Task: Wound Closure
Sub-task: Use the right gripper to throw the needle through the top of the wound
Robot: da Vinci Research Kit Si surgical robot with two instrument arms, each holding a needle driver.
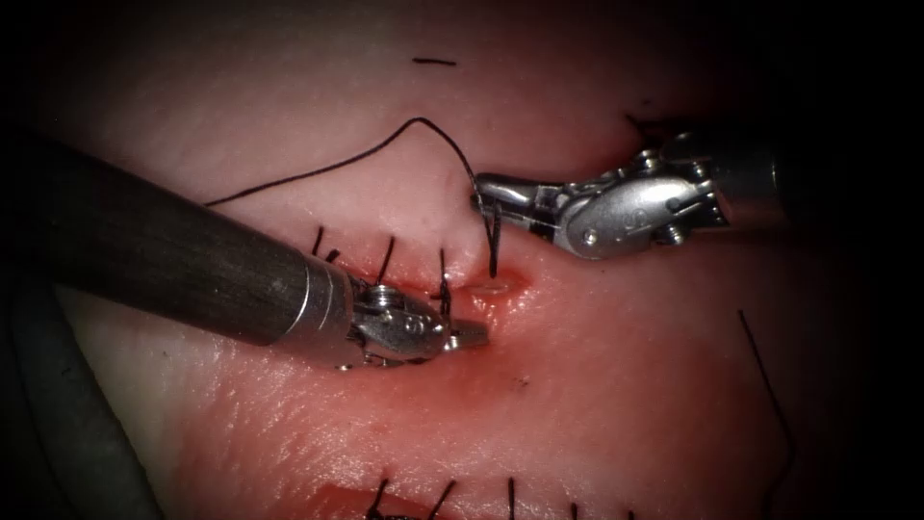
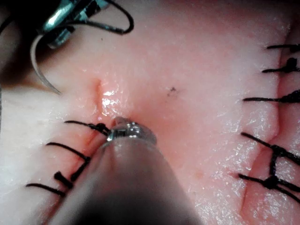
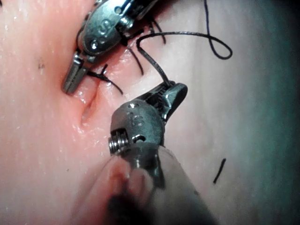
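Endoscope: curved needle (image 1: 493,241), right tool (image 1: 486,197)

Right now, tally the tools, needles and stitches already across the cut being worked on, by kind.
Tools: 2, left tool shut on nothing; right tool gripping the needle near its thread end.
Needles: 1, needle out of the tissue, beside the cut's open end.
Stitches: 3, stitches.
Total: 6

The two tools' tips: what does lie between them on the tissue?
In the endoscope view, between the left tool and the right tool, which holds the needle, lies the open end of the cut, wet with red fluid.
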